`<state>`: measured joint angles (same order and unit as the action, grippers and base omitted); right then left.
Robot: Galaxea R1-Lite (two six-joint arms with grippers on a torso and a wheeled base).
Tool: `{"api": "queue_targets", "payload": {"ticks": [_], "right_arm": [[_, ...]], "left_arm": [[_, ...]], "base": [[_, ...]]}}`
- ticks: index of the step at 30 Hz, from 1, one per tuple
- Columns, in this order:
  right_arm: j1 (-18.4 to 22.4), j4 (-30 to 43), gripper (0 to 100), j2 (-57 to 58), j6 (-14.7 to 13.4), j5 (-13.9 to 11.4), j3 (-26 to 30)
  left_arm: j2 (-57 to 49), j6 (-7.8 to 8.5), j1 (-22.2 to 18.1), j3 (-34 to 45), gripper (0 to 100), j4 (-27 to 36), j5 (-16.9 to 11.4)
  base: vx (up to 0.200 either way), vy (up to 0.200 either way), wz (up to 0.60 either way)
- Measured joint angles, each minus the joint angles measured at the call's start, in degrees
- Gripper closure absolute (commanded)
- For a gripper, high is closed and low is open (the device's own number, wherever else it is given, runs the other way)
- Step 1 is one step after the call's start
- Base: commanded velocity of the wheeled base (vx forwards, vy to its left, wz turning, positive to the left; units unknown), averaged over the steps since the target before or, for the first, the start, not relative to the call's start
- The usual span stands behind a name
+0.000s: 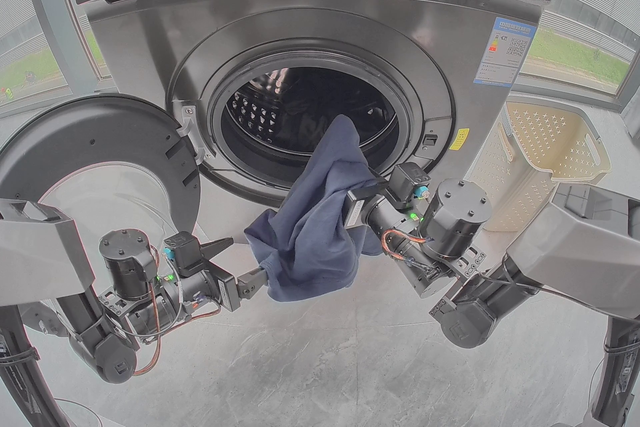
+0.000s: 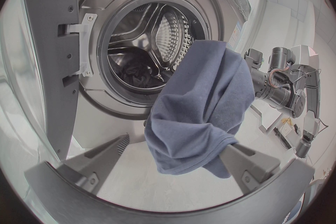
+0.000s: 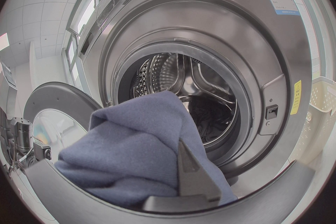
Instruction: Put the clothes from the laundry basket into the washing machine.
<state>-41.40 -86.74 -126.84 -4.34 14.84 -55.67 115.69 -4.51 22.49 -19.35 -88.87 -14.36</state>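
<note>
A dark blue garment (image 1: 313, 221) hangs in front of the washing machine's open drum (image 1: 300, 108), its top edge at about the middle of the opening. My right gripper (image 1: 353, 198) is shut on the garment's right side; in the right wrist view cloth (image 3: 140, 137) covers one finger and the other finger (image 3: 190, 165) shows. My left gripper (image 1: 245, 260) stands open low at the left, the garment's lower end (image 2: 196, 112) draped against one finger (image 2: 245, 165). Dark clothes (image 2: 136, 72) lie inside the drum. The cream laundry basket (image 1: 553, 148) stands right of the machine.
The round door (image 1: 93, 161) is swung fully open to the left, just above my left arm. Pale tiled floor (image 1: 333, 355) lies before the machine. Windows run behind on both sides.
</note>
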Motion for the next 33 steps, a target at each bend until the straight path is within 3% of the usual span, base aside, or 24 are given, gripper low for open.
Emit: {"api": "queue_targets", "payload": {"ticks": [4,8,15,22,30,33], "right_arm": [[0.2,0.1,100,0.0,0.0,0.0,-0.2],[0.6,0.5,100,0.0,0.1,0.1,-1.3],[1.0,1.6,100,0.2,0.4,0.1,-3.2],[1.0,1.7,100,0.2,0.4,0.7,-3.9],[1.0,1.7,100,0.4,0.4,0.9,-4.0],[1.1,1.7,100,0.4,0.4,0.9,-4.1]], "left_arm": [[0.0,0.71,0.2,1.6,0,0.0,-1.6],[0.1,3.43,0.4,4.4,0,0.0,-4.0],[0.1,6.28,0.6,8.5,0,0.0,-6.7],[0.1,10.19,0.6,12.1,0,0.0,-9.4],[-0.3,10.72,0.7,13.6,0,0.0,-10.5],[-0.6,12.3,0.7,14.4,0,0.0,-11.7]], "base": [[0.0,0.0,0.0],[0.0,0.0,0.0],[0.0,0.0,0.0],[0.0,0.0,0.0],[0.0,0.0,0.0],[0.0,0.0,0.0]]}}
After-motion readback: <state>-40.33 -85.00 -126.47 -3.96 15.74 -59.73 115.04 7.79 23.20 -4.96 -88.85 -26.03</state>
